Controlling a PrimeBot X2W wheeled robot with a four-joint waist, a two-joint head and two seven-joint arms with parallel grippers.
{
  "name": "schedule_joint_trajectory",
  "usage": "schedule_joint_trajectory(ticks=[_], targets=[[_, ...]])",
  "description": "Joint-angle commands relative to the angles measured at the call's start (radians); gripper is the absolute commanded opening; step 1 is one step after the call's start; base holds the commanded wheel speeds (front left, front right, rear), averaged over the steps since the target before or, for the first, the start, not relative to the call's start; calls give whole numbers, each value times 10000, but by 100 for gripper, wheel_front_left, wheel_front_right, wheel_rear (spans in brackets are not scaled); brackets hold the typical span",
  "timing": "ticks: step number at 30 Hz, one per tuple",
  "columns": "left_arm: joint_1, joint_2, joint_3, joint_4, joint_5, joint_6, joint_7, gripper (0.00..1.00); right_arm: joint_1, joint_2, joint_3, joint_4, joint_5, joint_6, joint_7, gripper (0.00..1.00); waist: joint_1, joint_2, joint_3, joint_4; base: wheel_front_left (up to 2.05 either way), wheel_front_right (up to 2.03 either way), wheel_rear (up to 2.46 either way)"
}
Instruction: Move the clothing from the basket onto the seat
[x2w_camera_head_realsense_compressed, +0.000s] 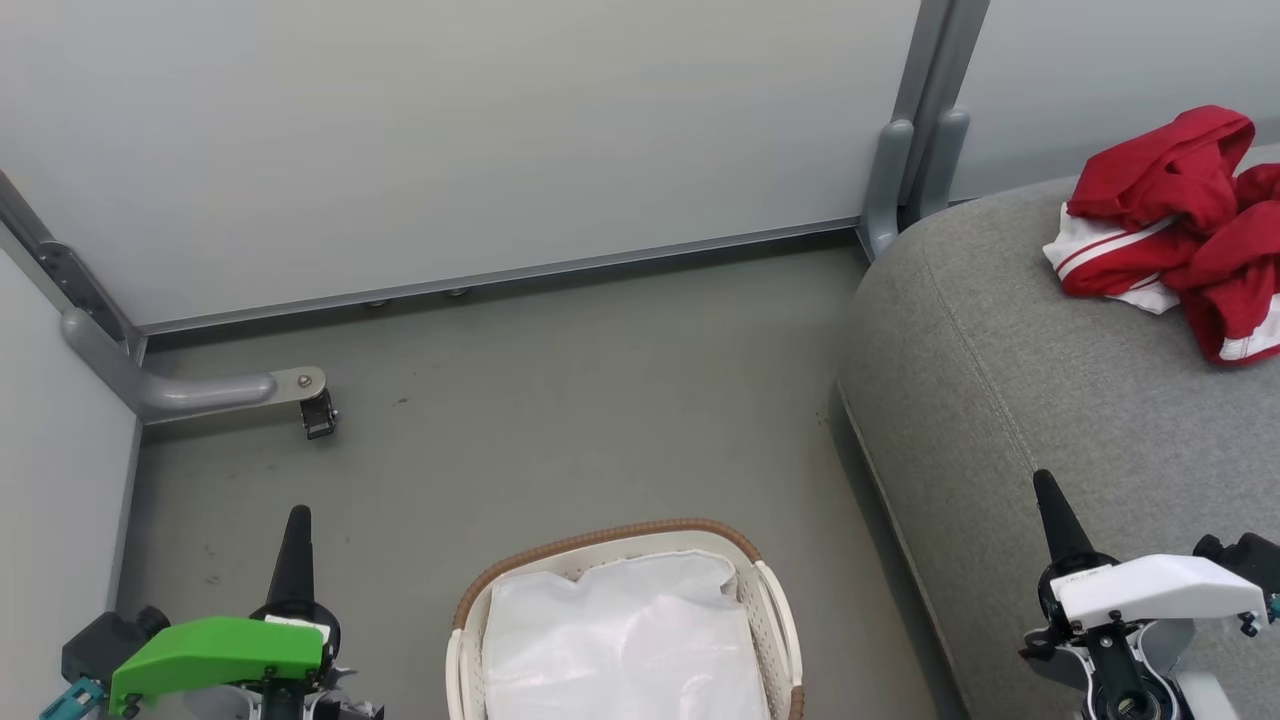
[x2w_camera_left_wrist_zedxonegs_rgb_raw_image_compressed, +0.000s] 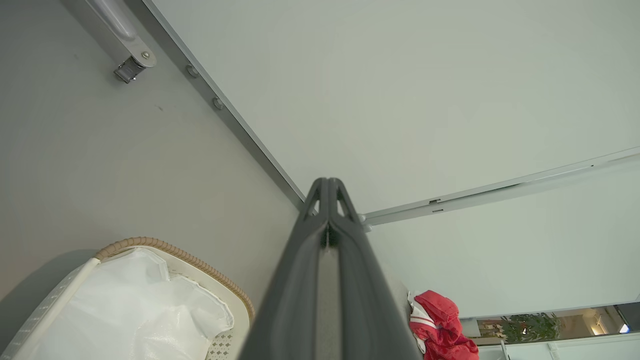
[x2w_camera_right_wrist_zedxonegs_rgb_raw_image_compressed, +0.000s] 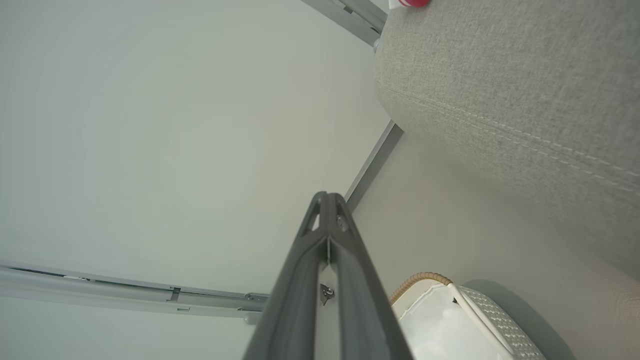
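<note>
Clothing (x2w_camera_head_realsense_compressed: 1172, 195) lies crumpled on seat (x2w_camera_head_realsense_compressed: 1000, 400), well beyond both jaws.

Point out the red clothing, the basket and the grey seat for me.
clothing (x2w_camera_head_realsense_compressed: 1165, 185): head view, on its upper red fold.
basket (x2w_camera_head_realsense_compressed: 650, 527): head view, on the far side of the brown rim.
seat (x2w_camera_head_realsense_compressed: 1050, 400): head view, on the bare grey cushion top.

Field before me: a grey floor (x2w_camera_head_realsense_compressed: 560, 400) bounded by pale partition panels (x2w_camera_head_realsense_compressed: 450, 130), which meet at a grey upright post (x2w_camera_head_realsense_compressed: 930, 70) at the far right. At my left, a curved grey support foot (x2w_camera_head_realsense_compressed: 190, 392) reaches out low over the floor and ends in a small black caster (x2w_camera_head_realsense_compressed: 318, 415). In my left wrist view, a green leafy plant (x2w_camera_left_wrist_zedxonegs_rgb_raw_image_compressed: 530, 327) stands beyond the panels.
</note>
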Motion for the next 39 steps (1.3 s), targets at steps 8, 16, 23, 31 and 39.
schedule_joint_trajectory(ticks=[8, 16, 23, 31, 39], targets=[[-324, 82, 190, -121, -826, -80, 250, 0, -174, -68, -106, -143, 958, -7, 243, 0, 0, -1, -30, -41, 0, 0, 0], [-398, 76, 324, -130, -1453, -98, 442, 0, -184, -74, -165, -172, 1679, -8, 429, 0, 0, -1, -57, -79, 0, 0, 0], [-444, 70, 422, -132, -1979, -109, 606, 0, -178, -78, -217, -191, 2281, -8, 576, 0, 0, -1, -82, -113, 0, 0, 0], [-504, 60, 536, -133, -2549, -134, 773, 0, -189, -85, -267, -208, 2922, -7, 741, 0, 0, -1, -110, -151, 0, 0, 0], [-577, 49, 654, -138, -3065, -159, 950, 0, -185, -91, -315, -231, 3520, -8, 894, 0, 0, -1, -137, -189, 0, 0, 0]])
